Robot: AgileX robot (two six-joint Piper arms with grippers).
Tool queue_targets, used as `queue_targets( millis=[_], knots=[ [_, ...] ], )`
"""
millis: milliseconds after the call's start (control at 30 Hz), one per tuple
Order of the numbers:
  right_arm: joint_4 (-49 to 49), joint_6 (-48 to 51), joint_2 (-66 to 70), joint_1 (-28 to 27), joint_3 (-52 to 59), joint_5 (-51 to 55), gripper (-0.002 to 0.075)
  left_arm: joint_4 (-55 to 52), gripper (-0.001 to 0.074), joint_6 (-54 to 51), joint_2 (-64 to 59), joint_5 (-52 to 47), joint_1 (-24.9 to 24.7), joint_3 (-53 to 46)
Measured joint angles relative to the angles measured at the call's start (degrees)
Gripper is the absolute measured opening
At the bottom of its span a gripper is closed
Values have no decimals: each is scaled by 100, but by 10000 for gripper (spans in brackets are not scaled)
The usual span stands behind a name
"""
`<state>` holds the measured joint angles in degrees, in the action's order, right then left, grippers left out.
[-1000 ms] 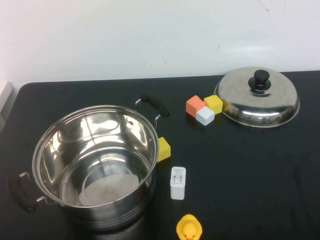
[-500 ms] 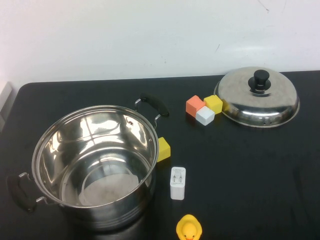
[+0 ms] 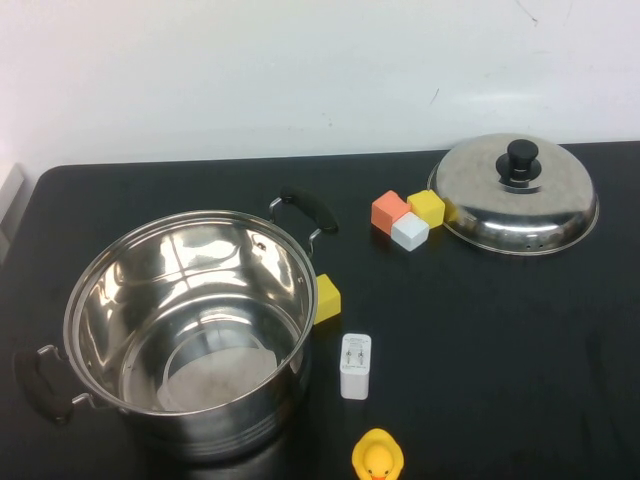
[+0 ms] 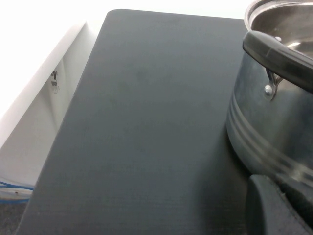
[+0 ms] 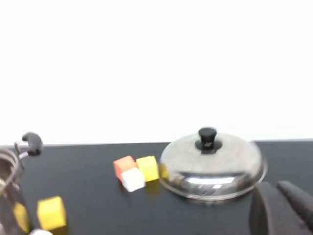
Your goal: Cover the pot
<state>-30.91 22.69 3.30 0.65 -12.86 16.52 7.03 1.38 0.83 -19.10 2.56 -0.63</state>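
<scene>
The pot [image 3: 190, 325] is a large shiny steel stockpot with two black side handles. It stands uncovered and empty at the front left of the black table. It also shows in the left wrist view [image 4: 274, 112]. The domed steel lid [image 3: 515, 195] with a black knob lies flat at the back right, and it shows in the right wrist view [image 5: 211, 164]. My left gripper [image 4: 279, 205] is held well above the table, in front of the pot. My right gripper [image 5: 276, 188] is shut and empty, short of the lid on its near side. Neither gripper shows in the high view.
Orange [image 3: 390, 210], white [image 3: 410, 231] and yellow [image 3: 428, 207] cubes sit just left of the lid. Another yellow cube [image 3: 326, 298] touches the pot's right side. A white charger [image 3: 355, 366] and a yellow rubber duck [image 3: 378, 457] lie in front.
</scene>
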Motion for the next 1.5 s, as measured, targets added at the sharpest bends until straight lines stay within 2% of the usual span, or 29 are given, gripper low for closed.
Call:
queue_targets(
  millis=[200,333,400,467,567,667,767,833,933,1133,1267,1500],
  knots=[
    [-21,1448,1436,0,-1124,436,-2,0,-2,11,0,0,0,0],
    [107,1459,2197,0,-1318,319,-2,0,-2,11,0,0,0,0],
    [648,739,2528,47,-1316,131,-1,0,-2,11,0,0,0,0],
    [1522,-471,2803,166,-1316,-171,3,0,-2,11,0,0,0,0],
    [3422,-2664,3251,419,-1316,-915,29,0,-2,11,0,0,0,0],
    [4855,-4301,3909,559,-1316,-2224,76,0,-2,11,0,0,0,0],
    [5386,-4785,4808,581,-1316,-4126,146,0,-2,11,0,0,0,0],
    [5409,-4741,5551,607,-1316,-5346,206,0,-2,11,0,0,0,0],
    [5291,-4252,6632,617,-1408,-6419,301,0,-2,11,0,0,0,0],
    [4945,-3277,8553,617,-2291,-6979,448,0,-2,11,0,0,0,0],
    [4803,-3029,9553,617,-3183,-7029,482,0,-2,11,0,0,0,0],
    [4573,-2871,10930,606,-4516,-7000,490,0,-2,0,0,0,0,0]
  ],
)
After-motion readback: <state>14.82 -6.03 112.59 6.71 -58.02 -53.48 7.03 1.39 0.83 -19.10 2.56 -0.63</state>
